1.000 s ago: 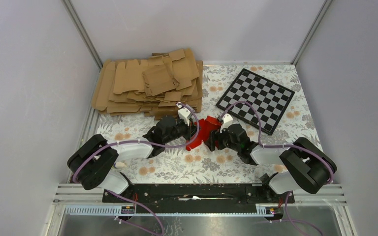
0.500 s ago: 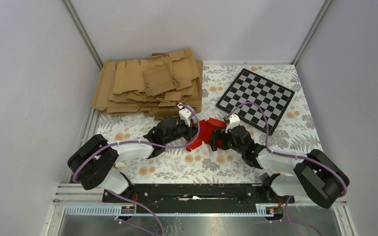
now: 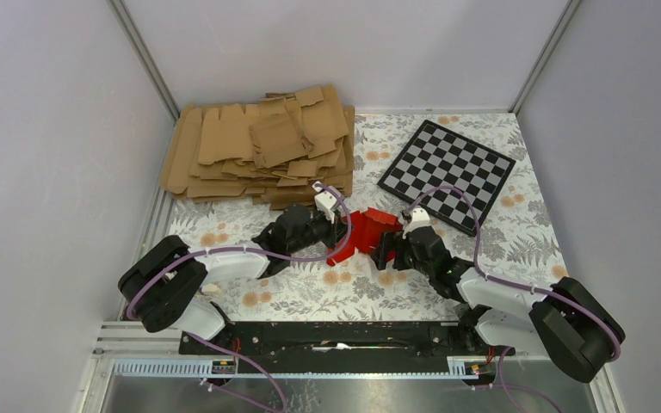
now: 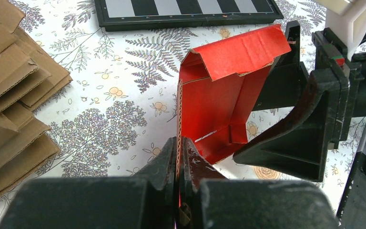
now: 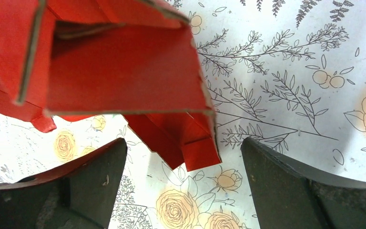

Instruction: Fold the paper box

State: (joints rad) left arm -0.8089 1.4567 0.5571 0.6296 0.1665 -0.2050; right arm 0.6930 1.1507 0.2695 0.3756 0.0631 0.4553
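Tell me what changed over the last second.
The right arm swung its elbow out to the right and toward the near edge, shifting the right gripper slightly rightward beside the paper box; its jaws stand open. The left gripper stayed shut on the box's edge. Box, cardboard pile and checkered board kept their places.

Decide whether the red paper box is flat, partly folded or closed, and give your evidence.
Partly folded: the paper box has raised walls and a bent-over flap, but its inside shows. The left gripper pinches one wall.

Matt, corrugated red paper box (image 4: 219,109)
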